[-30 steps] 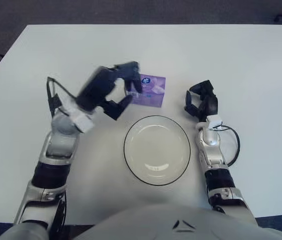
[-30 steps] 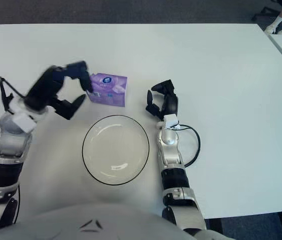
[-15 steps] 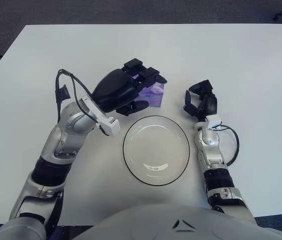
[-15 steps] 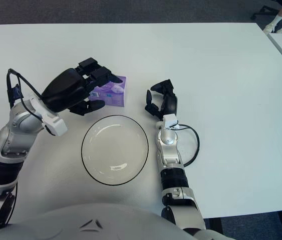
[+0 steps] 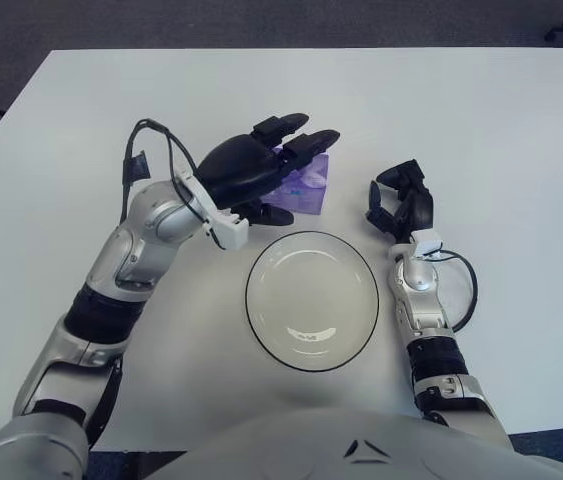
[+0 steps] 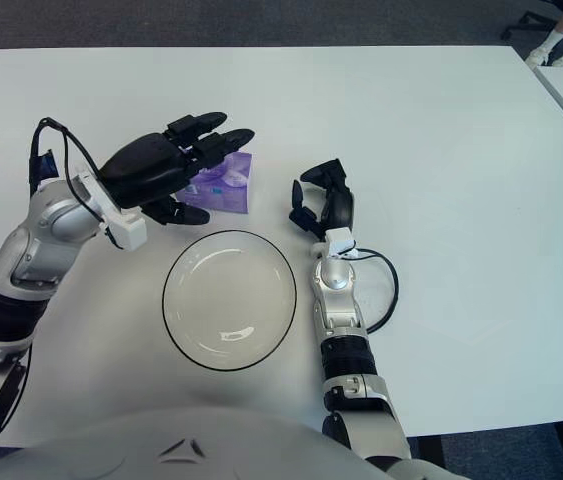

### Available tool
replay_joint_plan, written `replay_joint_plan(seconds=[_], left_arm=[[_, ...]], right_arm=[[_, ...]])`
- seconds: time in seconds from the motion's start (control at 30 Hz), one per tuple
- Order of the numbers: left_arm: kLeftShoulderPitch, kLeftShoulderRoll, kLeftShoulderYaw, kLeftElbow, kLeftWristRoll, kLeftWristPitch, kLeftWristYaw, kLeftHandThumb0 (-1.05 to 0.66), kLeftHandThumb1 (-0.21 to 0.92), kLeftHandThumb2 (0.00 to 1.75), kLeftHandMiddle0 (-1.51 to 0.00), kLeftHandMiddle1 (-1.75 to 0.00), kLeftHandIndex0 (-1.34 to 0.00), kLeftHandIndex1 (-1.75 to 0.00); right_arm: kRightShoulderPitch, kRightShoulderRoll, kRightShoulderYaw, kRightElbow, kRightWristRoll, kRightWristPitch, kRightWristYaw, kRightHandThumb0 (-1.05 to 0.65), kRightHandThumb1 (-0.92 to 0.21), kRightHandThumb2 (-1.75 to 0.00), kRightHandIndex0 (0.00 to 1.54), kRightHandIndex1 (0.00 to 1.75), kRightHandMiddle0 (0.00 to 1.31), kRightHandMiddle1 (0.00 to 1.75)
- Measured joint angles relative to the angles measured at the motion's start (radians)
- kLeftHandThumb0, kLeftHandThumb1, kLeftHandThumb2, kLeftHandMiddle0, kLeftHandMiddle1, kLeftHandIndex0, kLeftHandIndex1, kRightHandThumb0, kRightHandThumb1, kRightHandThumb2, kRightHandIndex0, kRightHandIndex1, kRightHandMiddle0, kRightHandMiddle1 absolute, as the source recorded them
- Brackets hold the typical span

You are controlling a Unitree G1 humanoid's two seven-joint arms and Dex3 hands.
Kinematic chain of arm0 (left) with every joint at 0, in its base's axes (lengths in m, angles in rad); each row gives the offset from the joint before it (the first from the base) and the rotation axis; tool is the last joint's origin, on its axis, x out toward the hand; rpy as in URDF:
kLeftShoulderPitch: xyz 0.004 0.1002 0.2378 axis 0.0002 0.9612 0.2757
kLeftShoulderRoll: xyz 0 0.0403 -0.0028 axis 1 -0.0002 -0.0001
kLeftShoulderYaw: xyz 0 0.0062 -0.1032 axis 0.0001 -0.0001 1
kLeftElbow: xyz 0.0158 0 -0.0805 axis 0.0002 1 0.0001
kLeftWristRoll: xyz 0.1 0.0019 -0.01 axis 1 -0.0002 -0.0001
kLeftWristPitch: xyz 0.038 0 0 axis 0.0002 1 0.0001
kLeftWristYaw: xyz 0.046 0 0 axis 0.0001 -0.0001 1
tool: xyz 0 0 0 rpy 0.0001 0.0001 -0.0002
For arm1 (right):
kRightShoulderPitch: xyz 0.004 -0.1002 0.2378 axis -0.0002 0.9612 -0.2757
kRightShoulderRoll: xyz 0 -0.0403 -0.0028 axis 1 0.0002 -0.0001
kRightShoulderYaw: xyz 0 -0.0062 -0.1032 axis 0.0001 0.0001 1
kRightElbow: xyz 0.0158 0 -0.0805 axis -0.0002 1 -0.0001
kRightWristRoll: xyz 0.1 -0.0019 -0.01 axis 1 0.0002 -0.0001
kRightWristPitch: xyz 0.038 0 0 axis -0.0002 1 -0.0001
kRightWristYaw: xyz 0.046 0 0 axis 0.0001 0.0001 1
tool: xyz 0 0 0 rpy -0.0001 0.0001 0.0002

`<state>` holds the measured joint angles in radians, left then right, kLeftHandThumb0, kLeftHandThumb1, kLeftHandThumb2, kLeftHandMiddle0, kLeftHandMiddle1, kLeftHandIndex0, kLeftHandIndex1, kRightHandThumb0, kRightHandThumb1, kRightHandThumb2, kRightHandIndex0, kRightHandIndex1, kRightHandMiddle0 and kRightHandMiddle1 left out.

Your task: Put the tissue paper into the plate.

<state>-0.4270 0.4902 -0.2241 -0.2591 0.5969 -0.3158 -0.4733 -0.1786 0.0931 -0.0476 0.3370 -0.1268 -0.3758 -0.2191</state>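
left eye view: left hand, fingers spread, hovers over the purple tissue pack beside the plate.

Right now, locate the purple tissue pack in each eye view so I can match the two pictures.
Left eye view: tissue pack sits above centre, just beyond the plate, partly under the left hand.
Right eye view: tissue pack lies left of centre, again beyond the plate's far rim.
Shared landmark: the right hand, right of the pack.
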Motion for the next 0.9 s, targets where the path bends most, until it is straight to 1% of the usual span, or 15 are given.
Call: replay_joint_plan(seconds=[0.17,0.4,0.67,0.9], left_arm=[[-0.022,0.001,-0.013,0.046,0.001,0.0,0.0,-0.96,0.55,0.63,0.0,0.0,0.0,0.0],[-0.043,0.002,-0.02,0.116,0.011,-0.001,0.001,-0.95,0.54,0.61,0.0,0.0,0.0,0.0],[-0.067,0.006,-0.044,0.186,0.051,0.001,0.002,-0.95,0.53,0.61,0.0,0.0,0.0,0.0],[-0.103,0.004,-0.078,0.291,0.103,-0.016,0.056,-0.98,0.55,0.6,0.0,0.0,0.0,0.0]], right_arm=[[0.0,0.0,0.0,0.0,0.0,0.0,-0.003,-0.39,-0.66,-0.89,0.61,1.4,0.35,1.75],[0.0,0.001,0.0,-0.002,0.0,0.0,-0.003,-0.39,-0.63,-0.92,0.62,1.4,0.37,1.75],[0.001,0.001,0.001,-0.004,0.0,0.0,-0.003,-0.39,-0.63,-0.92,0.62,1.4,0.37,1.75],[0.002,0.001,0.0,-0.005,0.0,0.0,-0.002,-0.39,-0.64,-0.91,0.62,1.4,0.36,1.75]])
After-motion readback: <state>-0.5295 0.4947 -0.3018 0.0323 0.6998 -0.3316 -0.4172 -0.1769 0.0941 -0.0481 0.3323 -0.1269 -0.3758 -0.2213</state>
